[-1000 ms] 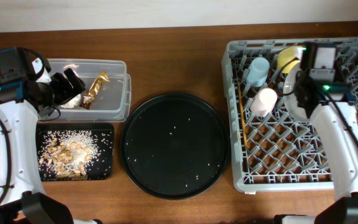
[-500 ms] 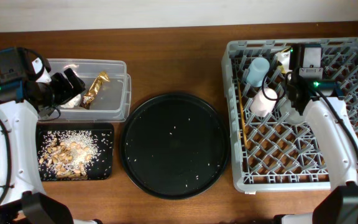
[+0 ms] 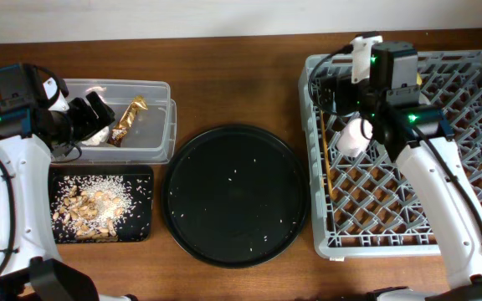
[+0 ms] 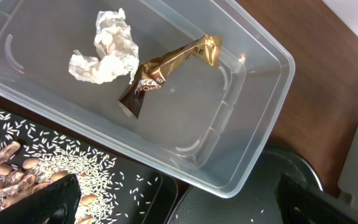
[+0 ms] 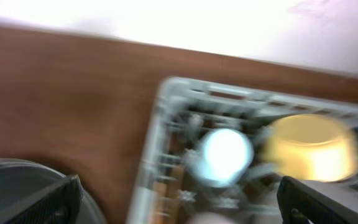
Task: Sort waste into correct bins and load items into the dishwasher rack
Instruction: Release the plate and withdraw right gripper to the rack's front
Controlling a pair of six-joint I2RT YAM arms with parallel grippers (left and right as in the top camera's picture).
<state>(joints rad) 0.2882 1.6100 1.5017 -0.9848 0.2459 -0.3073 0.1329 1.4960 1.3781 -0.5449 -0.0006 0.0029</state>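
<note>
The grey dishwasher rack point(image 3: 475, 167) fills the right side. In it lie the pink cup point(image 3: 354, 138) and the wooden chopsticks point(image 3: 326, 159). My right gripper point(image 3: 339, 94) hovers open over the rack's far left corner. Its blurred wrist view shows the light-blue cup point(image 5: 222, 155) and the yellow bowl point(image 5: 312, 146) below the open right gripper point(image 5: 185, 205). My left gripper point(image 3: 90, 117) hangs open and empty point(image 4: 182, 205) over the clear tub point(image 3: 161, 125), which holds the white tissue point(image 4: 107, 53) and the gold-brown wrapper point(image 4: 166, 68). Food scraps with rice point(image 3: 90, 205) lie in the shallow black tray point(image 3: 141, 226).
A large round black tray point(image 3: 237, 194) with a few stray rice grains sits in the middle between the bins and the rack. Bare wooden tabletop point(image 3: 241, 75) runs along the far side.
My right gripper has opened and swung from the rack's middle back towards its far left corner. The left arm has not moved.
</note>
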